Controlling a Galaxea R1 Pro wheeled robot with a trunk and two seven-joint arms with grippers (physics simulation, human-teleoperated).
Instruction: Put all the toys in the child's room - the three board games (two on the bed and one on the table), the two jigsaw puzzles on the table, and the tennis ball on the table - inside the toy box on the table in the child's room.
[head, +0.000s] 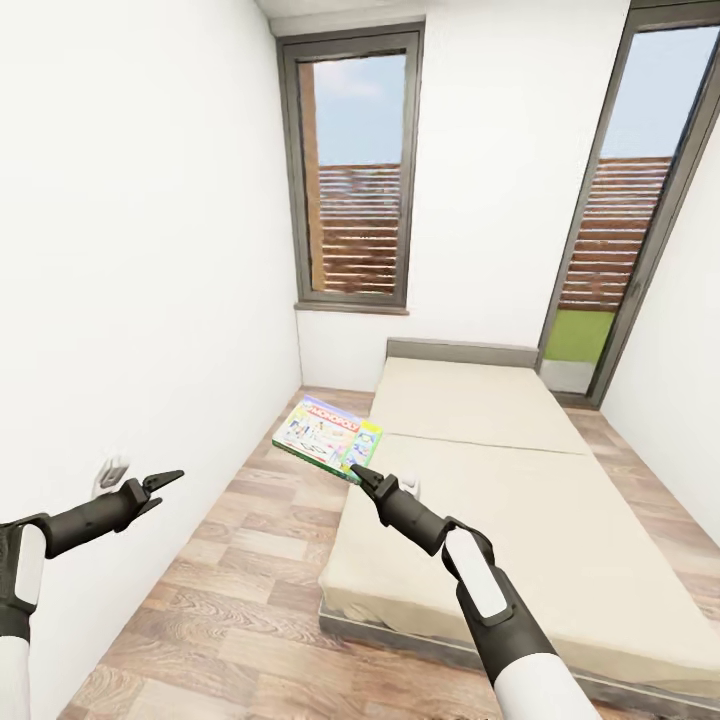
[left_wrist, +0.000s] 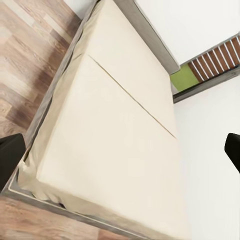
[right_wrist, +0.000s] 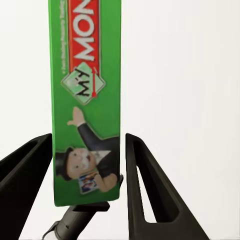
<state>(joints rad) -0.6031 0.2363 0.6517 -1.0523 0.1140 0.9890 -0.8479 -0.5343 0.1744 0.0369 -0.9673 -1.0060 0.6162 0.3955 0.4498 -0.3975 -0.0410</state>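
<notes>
My right gripper (head: 360, 474) is shut on the corner of the green-edged Monopoly board game (head: 329, 431), holding it tilted in the air over the floor just left of the bed (head: 500, 480). In the right wrist view the box's green edge (right_wrist: 85, 75) stands pinched between the two black fingers (right_wrist: 140, 180) of the gripper (right_wrist: 87, 140). My left gripper (head: 166, 481) hangs open and holds nothing, near the left wall. In its wrist view its fingertips (left_wrist: 11, 159) sit far apart over the beige mattress (left_wrist: 110, 140).
A white wall runs close along my left side. Wood-plank floor (head: 230, 560) lies between that wall and the bed. Two tall dark-framed windows (head: 355, 170) stand behind the grey headboard (head: 462, 352).
</notes>
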